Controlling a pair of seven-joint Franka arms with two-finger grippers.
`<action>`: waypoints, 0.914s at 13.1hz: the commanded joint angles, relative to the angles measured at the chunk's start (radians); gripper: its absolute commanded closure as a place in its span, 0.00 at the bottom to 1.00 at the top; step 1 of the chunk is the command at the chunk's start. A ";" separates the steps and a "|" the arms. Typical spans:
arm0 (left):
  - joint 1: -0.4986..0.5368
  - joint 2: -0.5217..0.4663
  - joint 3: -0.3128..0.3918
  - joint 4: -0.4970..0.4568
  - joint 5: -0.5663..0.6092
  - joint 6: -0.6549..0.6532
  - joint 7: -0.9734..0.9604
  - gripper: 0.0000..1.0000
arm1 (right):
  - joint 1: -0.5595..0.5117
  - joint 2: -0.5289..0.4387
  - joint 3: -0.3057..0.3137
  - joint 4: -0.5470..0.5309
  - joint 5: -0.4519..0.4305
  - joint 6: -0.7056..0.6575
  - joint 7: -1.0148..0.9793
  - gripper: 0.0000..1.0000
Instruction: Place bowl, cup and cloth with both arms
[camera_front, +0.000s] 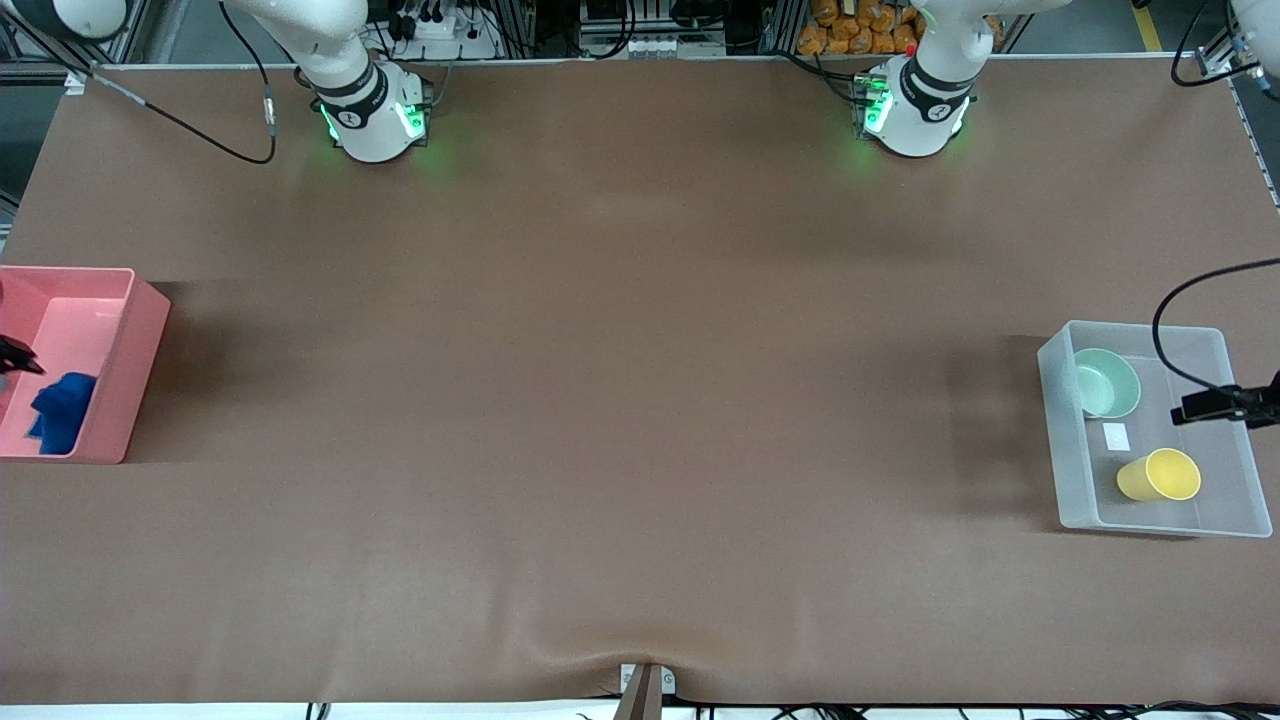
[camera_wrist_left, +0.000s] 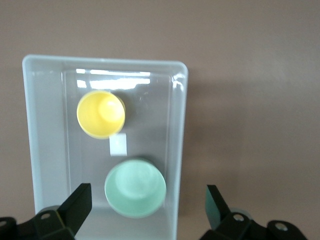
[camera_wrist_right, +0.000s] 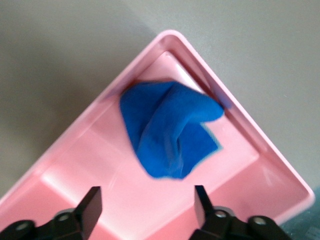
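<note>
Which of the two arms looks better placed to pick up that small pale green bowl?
The left one. The left gripper hangs open over the clear plastic bin holding the pale mint-green glossy bowl and yellow plastic cup. The right gripper is open over the pink bin with the blue fabric cloth.

From my station I see a wide table covered in brown matting, evenly lit from above with soft shadows beside the bins, and along its upper edge aluminium framing, black cables and a shelf of orange packets.
</note>
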 joint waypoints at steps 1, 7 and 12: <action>-0.055 -0.104 -0.024 -0.085 0.042 -0.017 -0.090 0.00 | 0.026 -0.132 0.005 -0.038 0.016 -0.109 0.027 0.00; -0.051 -0.318 -0.211 -0.304 0.165 0.000 -0.296 0.00 | 0.185 -0.302 0.005 -0.039 0.059 -0.427 0.378 0.00; -0.060 -0.505 -0.247 -0.484 0.165 0.043 -0.307 0.00 | 0.436 -0.425 0.007 -0.038 0.059 -0.560 0.818 0.00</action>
